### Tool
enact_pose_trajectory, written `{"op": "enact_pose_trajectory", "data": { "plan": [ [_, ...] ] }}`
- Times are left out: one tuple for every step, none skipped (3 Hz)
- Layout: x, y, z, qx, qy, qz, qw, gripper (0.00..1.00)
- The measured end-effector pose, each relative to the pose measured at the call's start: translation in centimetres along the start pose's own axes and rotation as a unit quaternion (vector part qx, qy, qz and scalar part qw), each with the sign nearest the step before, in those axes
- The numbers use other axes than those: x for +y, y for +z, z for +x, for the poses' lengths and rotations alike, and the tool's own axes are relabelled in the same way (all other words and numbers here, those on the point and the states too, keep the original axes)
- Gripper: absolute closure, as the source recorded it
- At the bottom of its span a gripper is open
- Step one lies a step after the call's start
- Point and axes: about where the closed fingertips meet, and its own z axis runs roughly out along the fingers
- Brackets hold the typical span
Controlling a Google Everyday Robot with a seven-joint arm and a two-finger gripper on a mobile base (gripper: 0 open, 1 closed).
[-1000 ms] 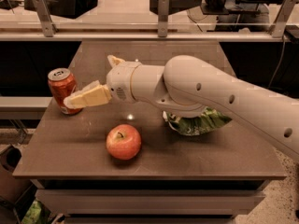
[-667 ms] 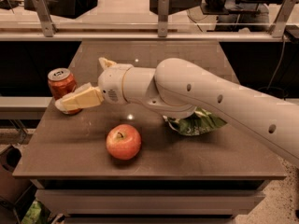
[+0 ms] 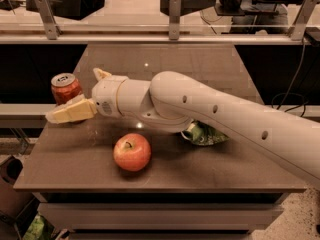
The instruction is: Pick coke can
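With the hand (image 3: 75,95) open around the can (image 3: 65,86) and gripping nothing, centre it, close squarely mid-body, then lift straight off the desk (image 3: 75,164).

Slid further left over the last second: the cream two-finger gripper (image 3: 75,96), jaws apart. Near finger (image 3: 70,111) now reaching past the left edge of the small red-orange metal soda can (image 3: 65,85) just behind it, no longer ending at its lower left. Back along the white arm (image 3: 225,114), more of the crumpled green bag (image 3: 204,134) covered.
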Motion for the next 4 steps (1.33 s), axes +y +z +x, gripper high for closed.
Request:
{"op": "enact_pose_trajectory", "data": {
  "plan": [
    [-0.1, 1.1, 0.2, -0.025, 0.004, 0.002, 0.9997, 0.18],
    [0.1, 2.3, -0.3, -0.052, 0.001, 0.0, 0.9987, 0.42],
    [0.4, 2.4, -0.3, -0.052, 0.001, -0.003, 0.9986, 0.64],
    [0.5, 2.5, -0.4, -0.052, 0.001, -0.005, 0.9986, 0.88]
  ]
}}
